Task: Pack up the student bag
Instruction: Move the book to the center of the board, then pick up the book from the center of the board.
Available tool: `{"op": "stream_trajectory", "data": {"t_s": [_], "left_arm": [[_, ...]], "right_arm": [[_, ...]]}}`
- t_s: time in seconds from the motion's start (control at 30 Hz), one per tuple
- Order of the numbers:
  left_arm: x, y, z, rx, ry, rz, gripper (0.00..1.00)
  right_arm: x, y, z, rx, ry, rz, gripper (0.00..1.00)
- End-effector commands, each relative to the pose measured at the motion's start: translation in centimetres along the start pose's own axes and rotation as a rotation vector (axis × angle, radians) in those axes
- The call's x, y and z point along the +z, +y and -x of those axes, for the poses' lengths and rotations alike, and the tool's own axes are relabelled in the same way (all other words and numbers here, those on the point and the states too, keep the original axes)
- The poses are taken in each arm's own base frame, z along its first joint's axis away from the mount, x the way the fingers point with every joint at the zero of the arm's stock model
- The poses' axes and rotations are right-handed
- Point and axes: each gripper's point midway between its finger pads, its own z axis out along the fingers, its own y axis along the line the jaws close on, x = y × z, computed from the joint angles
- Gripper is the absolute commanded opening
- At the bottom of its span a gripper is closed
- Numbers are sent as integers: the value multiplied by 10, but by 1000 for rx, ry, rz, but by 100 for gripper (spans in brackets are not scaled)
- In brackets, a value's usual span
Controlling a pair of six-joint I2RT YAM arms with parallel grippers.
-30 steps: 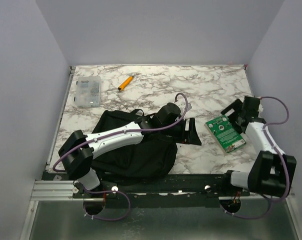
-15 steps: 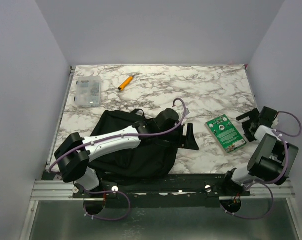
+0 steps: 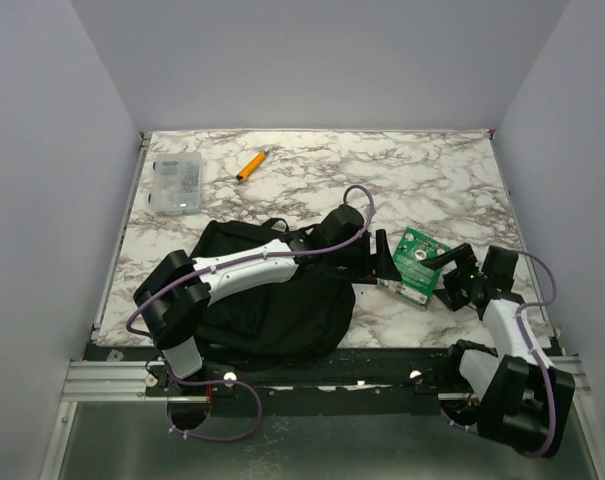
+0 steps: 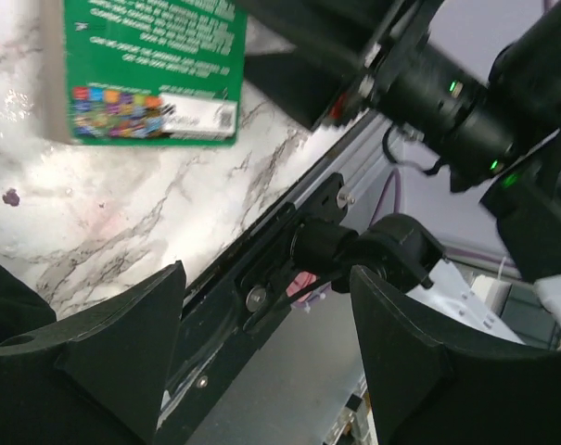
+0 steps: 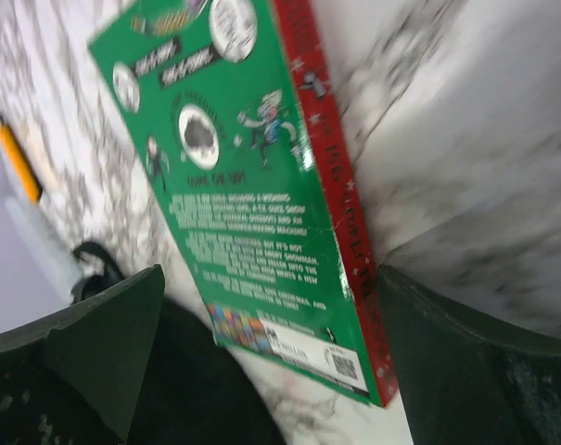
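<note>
With the green book [image 3: 413, 262] lying between the two grippers, note that its long axis runs from 1 to 7 o'clock. The right gripper [image 3: 449, 277], fingers spread wide and empty, is nearer, at the book's 4 o'clock. The left gripper [image 3: 382, 262], also wide, sits at 9 o'clock. The student bag [image 3: 272, 300] lies beyond at 8 o'clock.

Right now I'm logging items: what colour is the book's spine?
Red, on the green-covered book; the right wrist view shows it best.

Green book [image 3: 413, 263] between both claws
</note>
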Motion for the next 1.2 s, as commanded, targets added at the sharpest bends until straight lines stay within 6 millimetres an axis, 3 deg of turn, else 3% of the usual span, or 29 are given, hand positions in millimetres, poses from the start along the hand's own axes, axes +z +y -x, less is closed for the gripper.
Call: {"op": "stream_trajectory", "data": {"t_s": [0.0,0.07,0.23,0.43,0.67,0.83,1.0,1.17], "left_arm": [[-4,-3,13,-11,-46,-20,74],[-2,2,13,-19,-46,-10,74],[1,17,21,18,-102,49,72],[12,41,26,-11,-110,157,73],[27,69,30,-156,-165,265,68],[43,70,34,-181,-154,265,65],[62,68,26,-192,-103,252,64],[54,81,63,67,-194,389,68]], "right_arm": [[-11,20,-51,66,159,81,100],[-14,22,-51,-1,148,56,100],[-17,9,-23,-153,52,-86,100],[-6,8,-30,-174,132,-87,100],[-8,12,-27,-188,110,-69,100],[-6,10,-31,-183,129,-67,100],[-6,10,-26,-170,100,-75,100],[-1,12,-27,-139,93,-50,100]]}}
